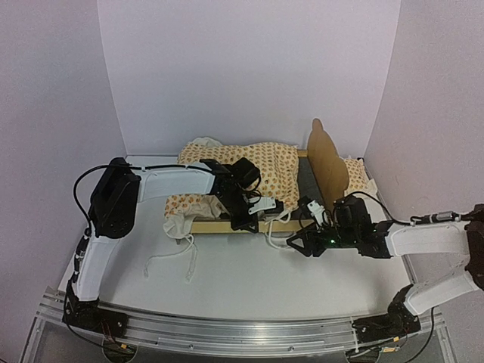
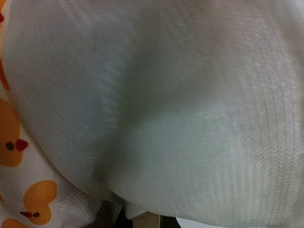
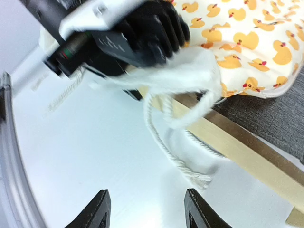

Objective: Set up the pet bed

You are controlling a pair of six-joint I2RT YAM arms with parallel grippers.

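At the far middle of the tabletop stands the pet bed, its long side toward the arms and its headboard upright at the right end. A duck-print cushion lies across the frame, with its left end spilling over the front rail. The left gripper sits at the front rail near the middle, jaws clenched on the white cloth edge of the cushion; white fabric fills its wrist view. White cords hang from that edge over the rail onto the tabletop. The right gripper hovers low over the tabletop just in front of the rail's right part, jaws apart and holding nothing.
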